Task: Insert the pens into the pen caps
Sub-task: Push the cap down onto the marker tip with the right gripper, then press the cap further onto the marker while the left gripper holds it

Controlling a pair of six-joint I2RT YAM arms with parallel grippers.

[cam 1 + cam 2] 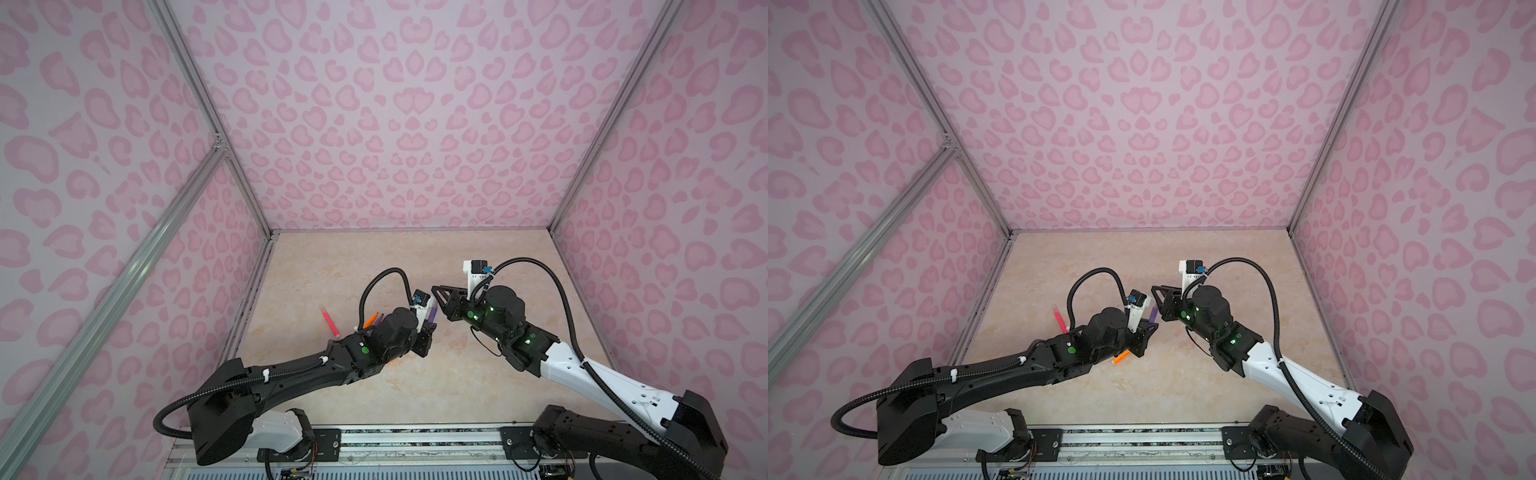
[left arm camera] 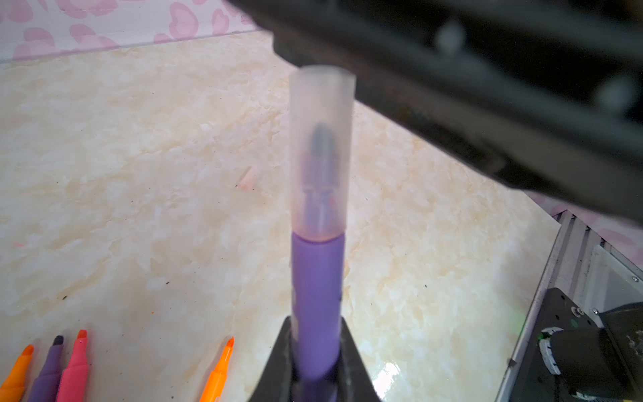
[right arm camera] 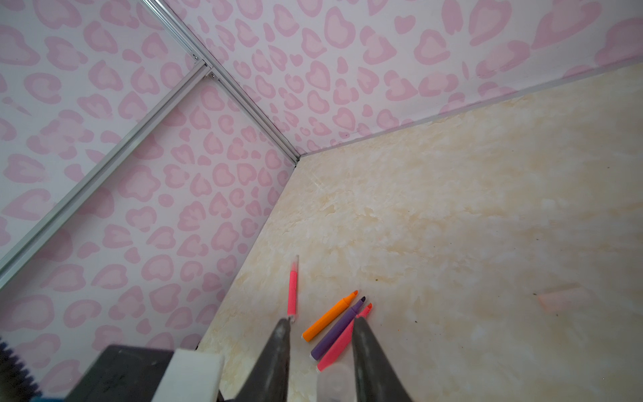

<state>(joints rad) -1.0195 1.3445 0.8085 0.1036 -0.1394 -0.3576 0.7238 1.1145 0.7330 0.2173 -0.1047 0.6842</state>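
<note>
My left gripper (image 2: 316,323) is shut on a purple pen (image 2: 318,285) that points away from it. The pen's dark tip sits inside a clear pen cap (image 2: 322,104). In both top views this gripper (image 1: 430,328) (image 1: 1152,328) meets my right gripper (image 1: 436,291) (image 1: 1154,289) at the middle of the table. In the right wrist view the right gripper (image 3: 320,322) has its jaws apart. The same cap (image 3: 334,383) shows blurred between them, close to one finger (image 3: 362,348). The right gripper's dark body hangs over the cap's closed end.
A pink pen (image 3: 293,289) with a clear cap on it lies near the left wall. Beside it lie uncapped orange (image 3: 330,316), purple (image 3: 337,329) and pink (image 3: 344,334) pens. Another orange pen (image 1: 1121,356) lies under the left arm. A faint loose cap (image 2: 247,179) rests on the beige table (image 1: 415,395).
</note>
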